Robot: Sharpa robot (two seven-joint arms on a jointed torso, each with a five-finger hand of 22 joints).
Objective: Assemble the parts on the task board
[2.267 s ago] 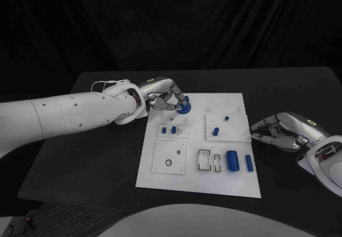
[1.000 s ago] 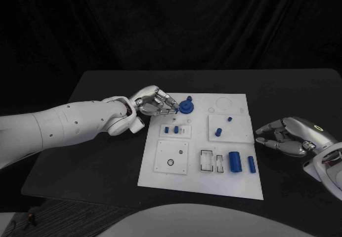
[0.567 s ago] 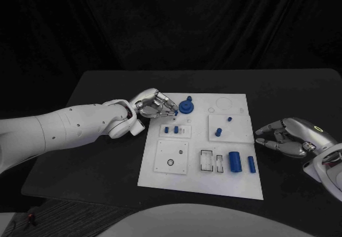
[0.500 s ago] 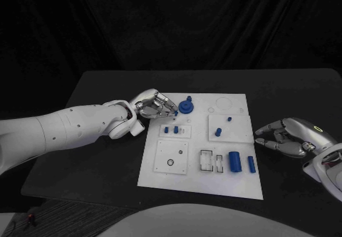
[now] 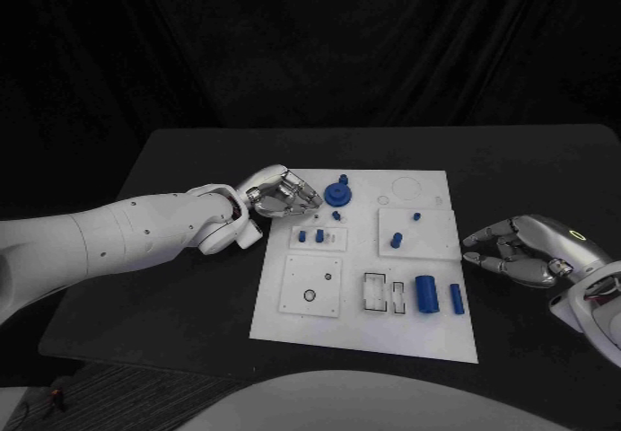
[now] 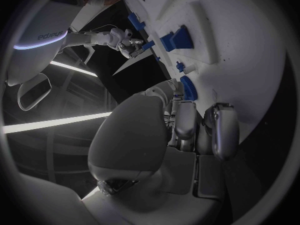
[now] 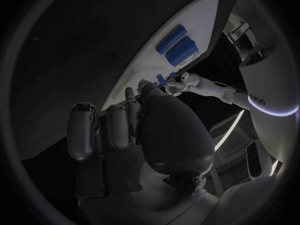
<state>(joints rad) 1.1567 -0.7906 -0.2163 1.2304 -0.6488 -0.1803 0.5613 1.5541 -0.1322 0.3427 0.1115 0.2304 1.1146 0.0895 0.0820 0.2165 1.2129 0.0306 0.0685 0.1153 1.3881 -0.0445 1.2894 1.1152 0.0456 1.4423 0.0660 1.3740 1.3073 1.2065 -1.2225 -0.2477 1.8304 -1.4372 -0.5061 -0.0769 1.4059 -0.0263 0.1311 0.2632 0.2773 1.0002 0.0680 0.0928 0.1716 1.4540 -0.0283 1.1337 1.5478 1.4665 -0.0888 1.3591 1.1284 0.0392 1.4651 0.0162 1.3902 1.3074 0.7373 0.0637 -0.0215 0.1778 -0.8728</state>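
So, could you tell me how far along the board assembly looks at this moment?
Early to midway, I'd judge. Done: the round blue part stands on the task board, with small pegs seated in plates. In hand: nothing; the left hand sits beside that round part, the right hand off the board. Left: two blue cylinders lying loose.
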